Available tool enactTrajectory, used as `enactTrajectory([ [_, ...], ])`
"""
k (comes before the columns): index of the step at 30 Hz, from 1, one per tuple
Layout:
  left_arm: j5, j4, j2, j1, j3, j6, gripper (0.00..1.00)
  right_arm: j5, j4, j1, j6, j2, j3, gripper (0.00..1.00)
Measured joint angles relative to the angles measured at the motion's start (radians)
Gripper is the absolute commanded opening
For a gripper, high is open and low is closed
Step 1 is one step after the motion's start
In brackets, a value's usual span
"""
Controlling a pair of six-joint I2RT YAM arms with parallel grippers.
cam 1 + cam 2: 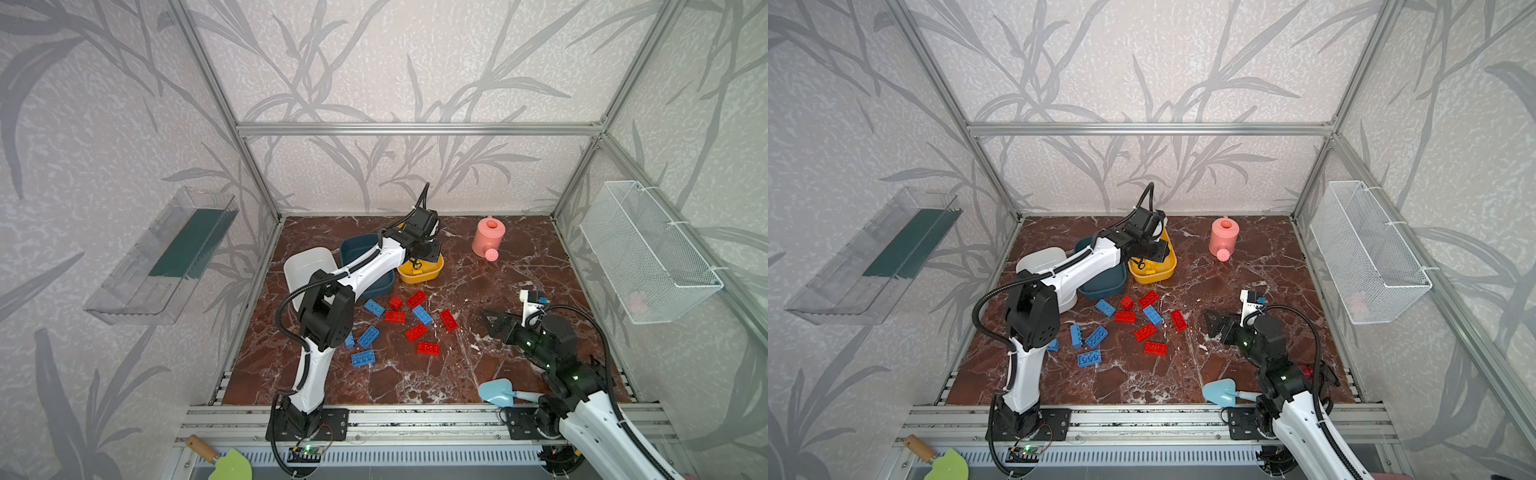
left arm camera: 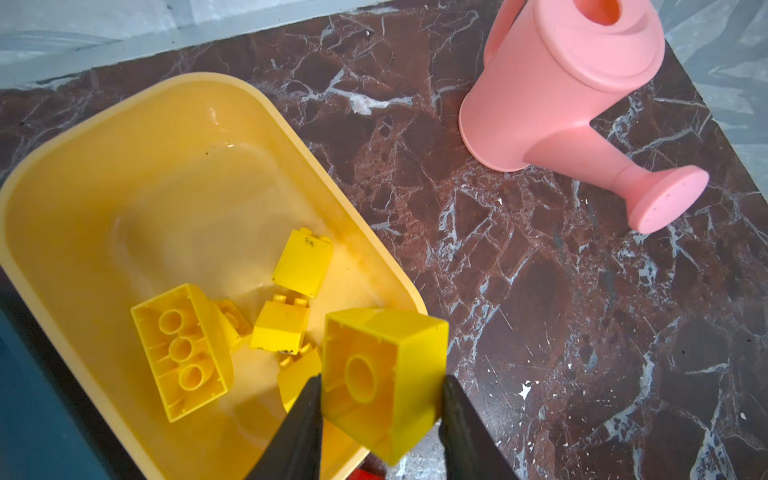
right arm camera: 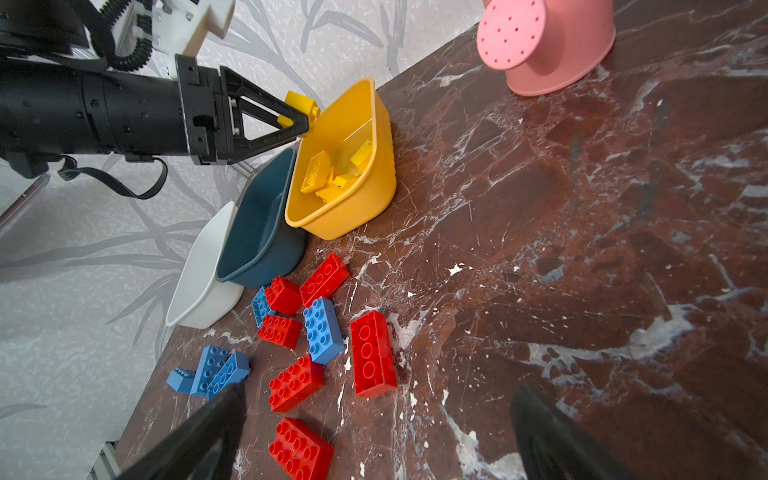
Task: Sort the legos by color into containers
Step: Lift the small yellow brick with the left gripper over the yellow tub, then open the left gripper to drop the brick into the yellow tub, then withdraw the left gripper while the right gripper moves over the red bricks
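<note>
1. Since everything ends in the tubs, those first: three, in a row at the back left of the table (image 1: 519, 266). They are the white tub (image 1: 309, 259), teal tub (image 1: 353, 247) and yellow tub (image 1: 419, 275). Teal sits between the other two, pressed against both.
2. Right gripper (image 3: 379, 387): jaws wide apart, empty, hovering near the loose pile. Left gripper (image 2: 382, 380): clamped on a single yellow brick over the yellow tub's rim.
3. Loose pile, mid-table just in front of the tubs: six red bricks (image 1: 428, 348) and six blue bricks (image 1: 1089, 358). One blue is half hidden by the left arm (image 1: 1084, 266). Mix of 2x4 and 2x2.
4. Yellow bricks (image 2: 180, 353) in the yellow tub: about five, overlapping, so the count is unsure.
5. Held 2x2 (image 2: 399, 332), studs away from the wrist camera, hollow underside facing it. My read for all of them: rigid hollow plastic, light, not fragile, with smooth and slightly slippery walls. Pinch across two flat side walls, on 2x4s across the short width, and keep off the studs. Likely to bounce if released high.
</note>
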Motion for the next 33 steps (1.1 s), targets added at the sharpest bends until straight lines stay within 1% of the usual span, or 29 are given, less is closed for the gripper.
enactTrajectory([
  [4, -0.002, -0.024, 0.045, 0.013, 0.055, 0.003, 0.38, 0.000, 0.008, 0.000, 0.000, 0.003, 0.000, 0.99],
  [10, -0.018, -0.045, 0.064, 0.037, 0.056, 0.000, 0.38, 0.000, 0.010, 0.000, 0.000, 0.005, -0.002, 0.99],
  [14, -0.027, -0.047, 0.069, 0.048, 0.058, -0.003, 0.46, -0.001, 0.017, 0.000, 0.001, 0.009, -0.007, 0.99],
  [17, -0.032, -0.051, 0.078, 0.054, 0.060, -0.008, 0.57, -0.001, 0.019, 0.000, 0.001, 0.012, -0.009, 0.99],
  [20, -0.036, -0.063, 0.085, 0.053, 0.060, -0.011, 0.64, -0.002, 0.026, 0.000, 0.001, 0.017, -0.011, 0.99],
  [23, -0.043, -0.075, 0.087, 0.053, 0.060, -0.016, 0.67, -0.010, 0.034, 0.000, 0.001, 0.027, -0.011, 0.99],
  [28, -0.047, -0.082, 0.079, 0.051, 0.055, -0.023, 0.69, -0.033, 0.050, 0.000, 0.001, 0.057, -0.011, 0.99],
  [30, -0.047, -0.076, 0.055, 0.051, 0.033, -0.026, 0.70, -0.040, 0.052, 0.000, 0.001, 0.070, -0.010, 0.99],
  [33, -0.046, -0.064, -0.019, 0.051, -0.038, -0.034, 0.70, -0.046, 0.045, 0.002, 0.000, 0.089, -0.002, 0.99],
])
